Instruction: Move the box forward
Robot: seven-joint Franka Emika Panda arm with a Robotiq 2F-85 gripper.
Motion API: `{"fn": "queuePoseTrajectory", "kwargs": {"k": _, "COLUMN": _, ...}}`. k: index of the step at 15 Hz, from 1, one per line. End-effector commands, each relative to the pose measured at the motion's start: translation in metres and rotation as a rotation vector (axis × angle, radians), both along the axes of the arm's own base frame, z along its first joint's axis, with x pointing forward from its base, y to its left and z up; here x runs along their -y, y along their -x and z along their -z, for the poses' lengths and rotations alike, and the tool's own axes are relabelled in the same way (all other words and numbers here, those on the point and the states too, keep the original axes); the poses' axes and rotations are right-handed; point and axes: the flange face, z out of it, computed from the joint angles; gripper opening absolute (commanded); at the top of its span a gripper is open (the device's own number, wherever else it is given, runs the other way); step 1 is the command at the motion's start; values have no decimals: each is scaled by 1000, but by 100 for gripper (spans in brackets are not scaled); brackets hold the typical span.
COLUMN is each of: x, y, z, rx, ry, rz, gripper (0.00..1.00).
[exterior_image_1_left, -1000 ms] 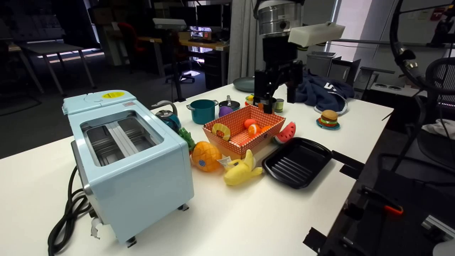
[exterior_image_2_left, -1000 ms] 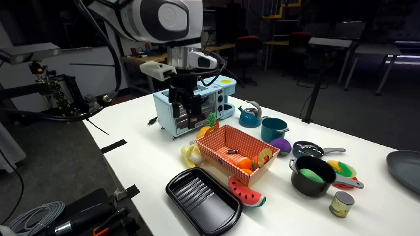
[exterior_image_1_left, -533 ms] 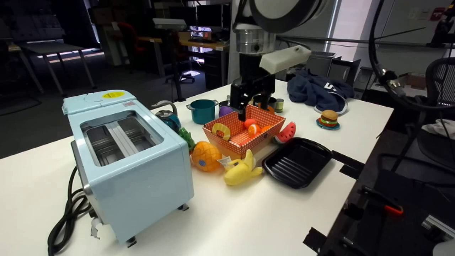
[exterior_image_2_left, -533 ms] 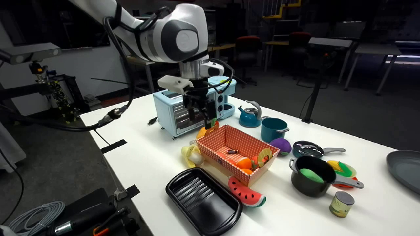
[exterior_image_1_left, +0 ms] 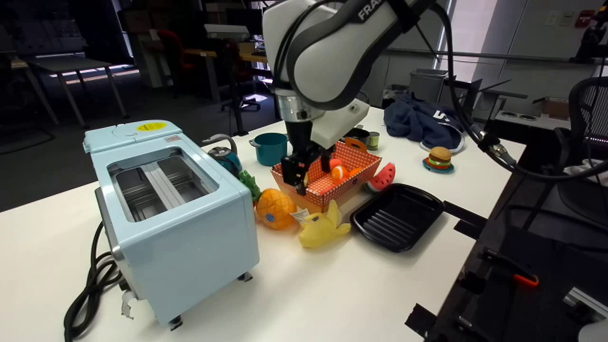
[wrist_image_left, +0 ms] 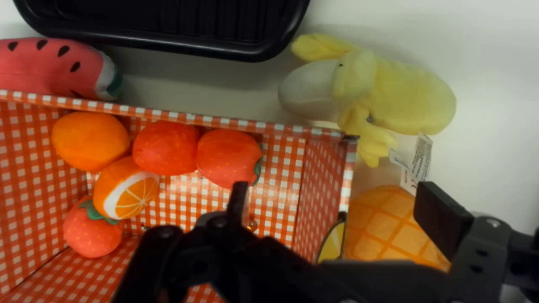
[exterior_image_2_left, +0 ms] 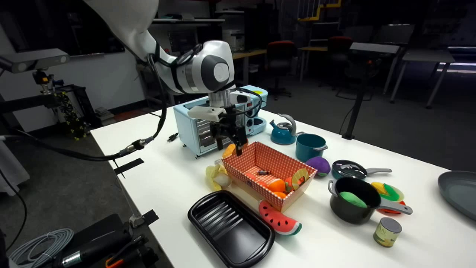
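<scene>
The box point(exterior_image_1_left: 349, 191) is an orange-and-white checkered, open-topped crate standing on the white table, also in an exterior view point(exterior_image_2_left: 275, 160). Toy strawberries point(wrist_image_left: 227, 158) and oranges point(wrist_image_left: 126, 189) lie inside it. My gripper point(exterior_image_1_left: 313, 176) is open and empty above the box's end nearest the toaster; it also shows in an exterior view point(exterior_image_2_left: 229, 149). In the wrist view, the gripper point(wrist_image_left: 337, 198) has one finger over the inside of the box and one outside, over the toy pineapple point(wrist_image_left: 387, 223). The box's end wall point(wrist_image_left: 324, 176) lies between them, apparently untouched and partly hidden by the gripper.
The light blue toaster point(exterior_image_1_left: 190, 266) stands beyond the pineapple. A peeled banana toy point(exterior_image_1_left: 323, 230), a black grill pan point(exterior_image_1_left: 399, 218) and a watermelon slice point(exterior_image_2_left: 279, 219) lie along one long side. Teal pot point(exterior_image_2_left: 311, 147), eggplant point(exterior_image_2_left: 319, 165) and black pot point(exterior_image_2_left: 353, 208) stand around the box.
My gripper has moved along toward the box's toaster-side end and lowered, so its fingers now straddle that end wall from above. The box and the other objects have not moved.
</scene>
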Motion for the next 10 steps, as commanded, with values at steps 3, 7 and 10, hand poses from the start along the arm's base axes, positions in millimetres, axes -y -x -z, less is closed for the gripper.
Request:
{"fn": "queuePoseTrajectory", "kwargs": {"k": 3, "x": -7, "y": -20, "z": 33, "rx": -2, "ry": 95, "rz": -22, "gripper": 74}}
{"fn": "queuePoseTrajectory", "kwargs": {"k": 7, "x": 8, "y": -23, "z": 28, "rx": 2, "ry": 67, "rz": 34, "gripper": 42}}
{"fn": "queuePoseTrajectory", "kwargs": {"k": 10, "x": 31, "y": -21, "z": 20, "rx": 13, "ry": 46, "rz": 127, "gripper": 20}}
